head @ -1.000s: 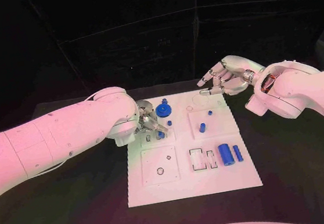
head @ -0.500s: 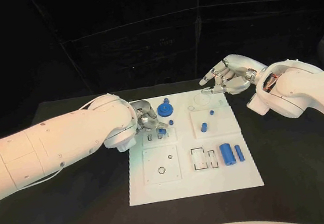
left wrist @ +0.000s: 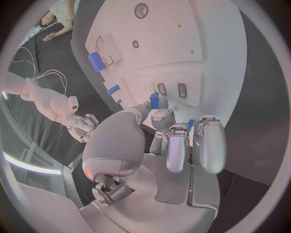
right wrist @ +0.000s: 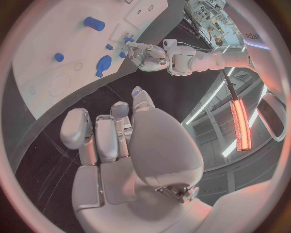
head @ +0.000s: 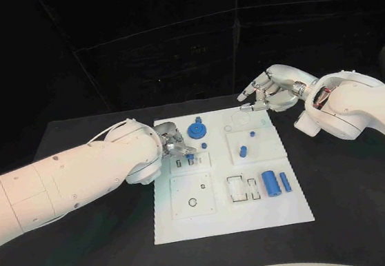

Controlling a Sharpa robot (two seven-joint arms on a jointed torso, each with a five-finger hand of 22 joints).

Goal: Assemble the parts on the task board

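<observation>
Head view: the left hand (head: 177,146) sits over the task board (head: 227,197) upper left area, pinching a small blue part (head: 190,156). The right hand (head: 272,93) hovers past the board's far right corner, fingers curled, holding nothing.

Left wrist view: fingertips (left wrist: 159,115) grip that part (left wrist: 154,100) above the board (left wrist: 182,43).

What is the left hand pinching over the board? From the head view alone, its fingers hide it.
Observer: The left wrist view shows a small blue part pinched between the left hand's thumb and a finger.
Operator: Is it seated?
Observer: No. It is outside the two small slots in the task board, close beside them.
Operator: And the right hand?
Observer: The right wrist view shows the right hand holding nothing, over the black table beside the board.
</observation>
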